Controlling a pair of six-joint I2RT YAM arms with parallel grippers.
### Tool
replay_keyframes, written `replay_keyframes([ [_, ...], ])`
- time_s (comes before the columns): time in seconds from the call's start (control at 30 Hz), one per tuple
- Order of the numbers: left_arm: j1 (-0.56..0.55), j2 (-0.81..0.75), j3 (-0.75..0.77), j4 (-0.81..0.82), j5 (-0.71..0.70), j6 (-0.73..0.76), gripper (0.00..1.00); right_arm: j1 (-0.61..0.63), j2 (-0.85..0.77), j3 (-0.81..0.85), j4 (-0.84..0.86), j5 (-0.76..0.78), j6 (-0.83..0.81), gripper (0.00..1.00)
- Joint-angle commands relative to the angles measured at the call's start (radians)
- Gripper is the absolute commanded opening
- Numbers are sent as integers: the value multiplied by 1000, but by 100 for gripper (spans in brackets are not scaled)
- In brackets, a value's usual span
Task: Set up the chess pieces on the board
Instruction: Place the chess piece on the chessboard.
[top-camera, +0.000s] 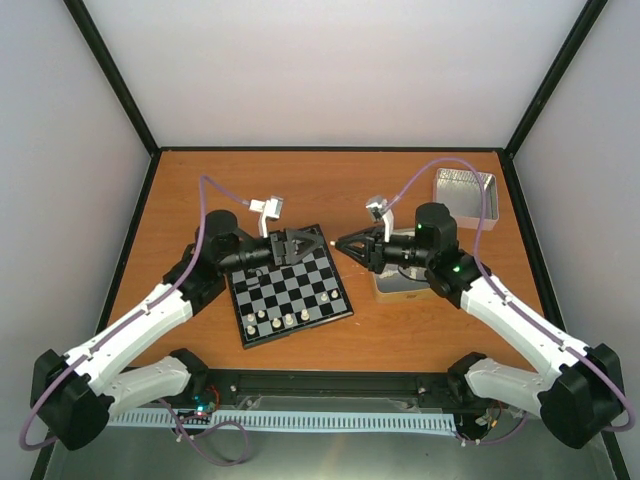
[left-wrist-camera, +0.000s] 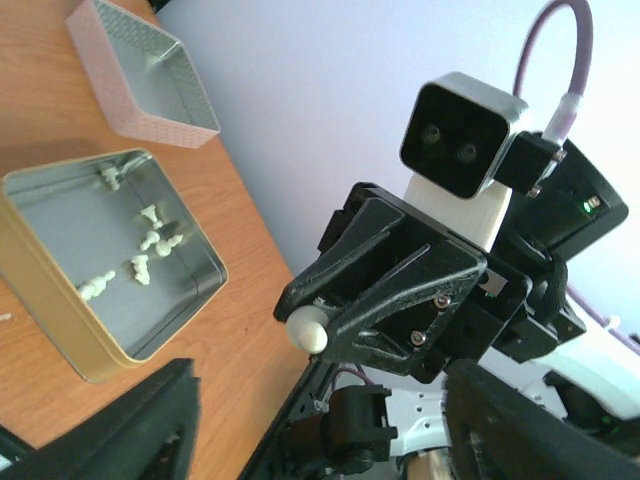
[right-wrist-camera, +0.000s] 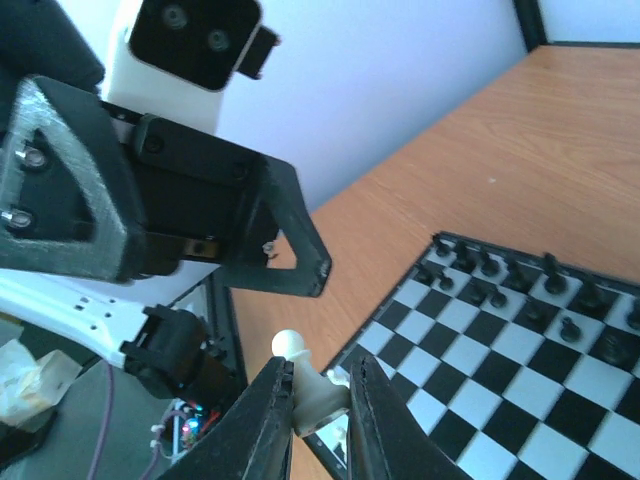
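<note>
My right gripper (top-camera: 338, 243) is shut on a cream-white pawn (right-wrist-camera: 318, 388) and holds it in the air just off the board's far right corner; the pawn also shows in the left wrist view (left-wrist-camera: 310, 330). My left gripper (top-camera: 320, 242) is open and empty, tip to tip with the right one, its fingers (right-wrist-camera: 292, 258) just short of the pawn. The board (top-camera: 300, 290) lies under the left gripper. Several white chess pieces (top-camera: 276, 319) stand in its near rows. Black chessmen (right-wrist-camera: 500, 280) stand along its far side.
A gold-walled tin (left-wrist-camera: 50, 310) right of the board holds several loose white pieces (left-wrist-camera: 140, 255); my right arm covers most of it in the top view (top-camera: 395, 285). An empty silver tin (top-camera: 466, 188) sits at the back right and shows in the left wrist view (left-wrist-camera: 135, 112).
</note>
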Motion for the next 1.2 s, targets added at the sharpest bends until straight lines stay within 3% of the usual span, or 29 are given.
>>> replay_keyframes([
  [0.0, 5, 6, 5, 122, 50, -83, 60, 43, 33, 41, 111, -63, 22, 15],
  [0.27, 5, 5, -37, 174, 41, -119, 35, 69, 69, 67, 91, -55, -4, 13],
  [0.53, 5, 41, -36, 167, 60, -105, 38, 77, 85, 78, 121, -70, 19, 13],
  [0.87, 5, 42, -35, 180, 71, -103, 8, 85, 94, 79, 117, -62, 21, 13],
  [1.17, 5, 16, -56, 150, 49, -100, 7, 85, 94, 69, 147, -20, 45, 14],
])
